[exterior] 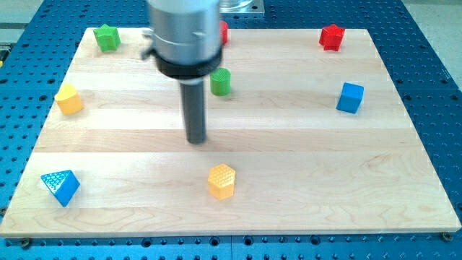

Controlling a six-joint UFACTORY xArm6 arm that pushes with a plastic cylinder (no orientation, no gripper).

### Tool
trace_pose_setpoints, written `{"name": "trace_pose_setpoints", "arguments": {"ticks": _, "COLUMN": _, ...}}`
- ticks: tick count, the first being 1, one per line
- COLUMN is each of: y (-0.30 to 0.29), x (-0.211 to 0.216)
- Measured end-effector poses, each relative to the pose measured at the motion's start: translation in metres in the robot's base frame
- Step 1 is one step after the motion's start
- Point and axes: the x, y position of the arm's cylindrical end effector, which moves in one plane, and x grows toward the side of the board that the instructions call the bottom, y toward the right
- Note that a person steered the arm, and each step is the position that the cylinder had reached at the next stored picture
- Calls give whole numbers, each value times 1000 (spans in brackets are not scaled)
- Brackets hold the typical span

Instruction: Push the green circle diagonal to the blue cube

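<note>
1. Nearest the camera sits the blue triangle (60, 186), at the view's bottom left corner of the wooden board (303, 188), far to the view's left of and below my tip (196, 140).
2. Just beside it in depth, the yellow hexagon block (222, 180) lies below my tip and slightly to the view's right, near it but apart.
3. My tip is the lower end of a straight dark rod that hangs from a silver cylinder with a black collar; it stands near the board's middle, touching no block.
4. As for jaws, this arm has none: it ends only in the rod, so nothing is held or gripped.
5. The green circle (221, 81) stands above my tip and a little to the view's right, close beside the rod's upper part, apart from the tip itself.
6. The blue cube (350, 97) rests well to the view's right of my tip and somewhat higher in the view, well apart from the green circle.
7. The yellow block (69, 100) at the view's left edge is well to the left of my tip; its shape is hard to make out.
8. The green star (107, 37) lies at the view's top left.
9. One red block (332, 37) sits at the view's top right, star-like in outline.
10. Another red block (224, 32) peeks out beside the silver cylinder, mostly hidden.
</note>
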Motion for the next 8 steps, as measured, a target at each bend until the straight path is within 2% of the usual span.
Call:
{"name": "trace_pose_setpoints", "arguments": {"ticks": 1, "y": -45, "x": -40}}
{"name": "trace_pose_setpoints", "arguments": {"ticks": 3, "y": -51, "x": -49}}
{"name": "trace_pose_setpoints", "arguments": {"ticks": 4, "y": -38, "x": -98}}
{"name": "trace_pose_setpoints", "arguments": {"ticks": 5, "y": 13, "x": -131}}
{"name": "trace_pose_setpoints", "arguments": {"ticks": 6, "y": 34, "x": -123}}
{"name": "trace_pose_setpoints", "arguments": {"ticks": 7, "y": 124, "x": -81}}
{"name": "trace_pose_setpoints", "arguments": {"ticks": 8, "y": 177, "x": -50}}
